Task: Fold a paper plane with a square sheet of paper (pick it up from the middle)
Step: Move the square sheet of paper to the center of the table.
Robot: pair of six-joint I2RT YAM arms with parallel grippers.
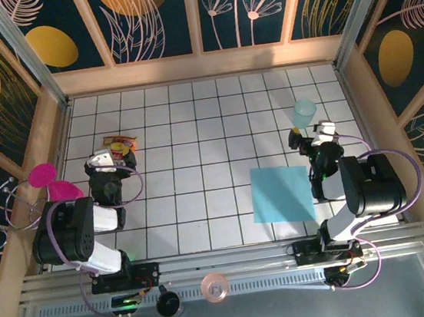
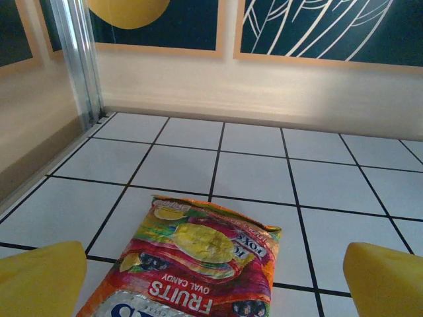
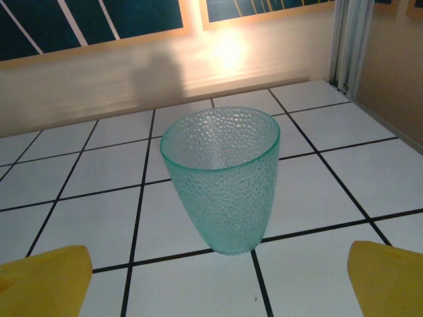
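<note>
The square sheet of paper (image 1: 282, 194) lies flat and unfolded on the white tiles at the near right, light blue and plain. My right gripper (image 1: 311, 132) hovers just behind the sheet's far right corner, pointing at the back wall. Its yellow fingertips (image 3: 43, 279) stand wide apart and open with nothing between them. My left gripper (image 1: 110, 157) is far across the table at the left, also open, its yellow fingertips (image 2: 39, 281) spread at the bottom corners of the left wrist view. No folded plane is in view.
A translucent pale-teal cup (image 3: 221, 177) stands upright just ahead of the right gripper, also visible from above (image 1: 304, 112). A colourful candy bag (image 2: 192, 261) lies flat in front of the left gripper. Pink discs (image 1: 44, 176) sit by the left wall.
</note>
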